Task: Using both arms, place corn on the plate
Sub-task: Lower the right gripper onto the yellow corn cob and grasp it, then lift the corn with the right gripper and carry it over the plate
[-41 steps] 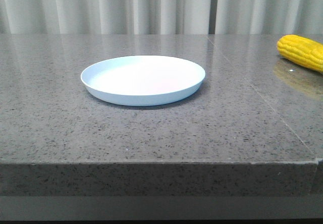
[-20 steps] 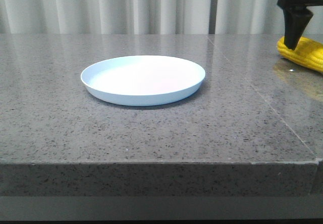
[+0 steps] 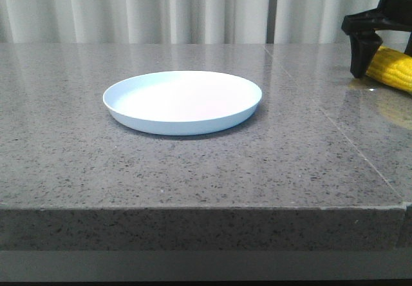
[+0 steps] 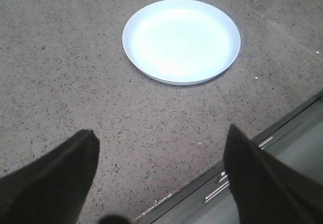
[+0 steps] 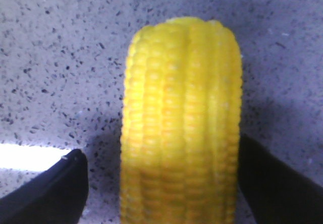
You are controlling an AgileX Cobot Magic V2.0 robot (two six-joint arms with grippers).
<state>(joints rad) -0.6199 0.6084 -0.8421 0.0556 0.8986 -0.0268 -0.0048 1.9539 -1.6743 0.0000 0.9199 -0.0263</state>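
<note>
Item one: the plate [image 3: 183, 101], round, shallow, pale blue-white, plain. We find it near the middle of the grey speckled table [image 3: 193, 170], with nothing on it. From the left wrist view we see the same plate [image 4: 181, 40] resting flat, well ahead of the left gripper [image 4: 159, 178].

Item two: the corn [image 3: 391, 68], bright yellow, lying on the table at the far right edge of the front view, well apart from the plate. We see only part of it there; the rest is cut off by the frame.

Item three: the left gripper, fingers spread wide, holding nothing, above bare tabletop close to the table's front edge.

Item four: the right gripper [image 5: 160, 181], fingers spread and straddling the corn [image 5: 181, 123], one dark finger [image 5: 50, 191] on each side of the cob. We note a gap on one side; on the other we cannot tell whether finger and kernels touch. In the front view one black finger [image 3: 362, 51] stands just left of the cob, tip down by the table.
</note>
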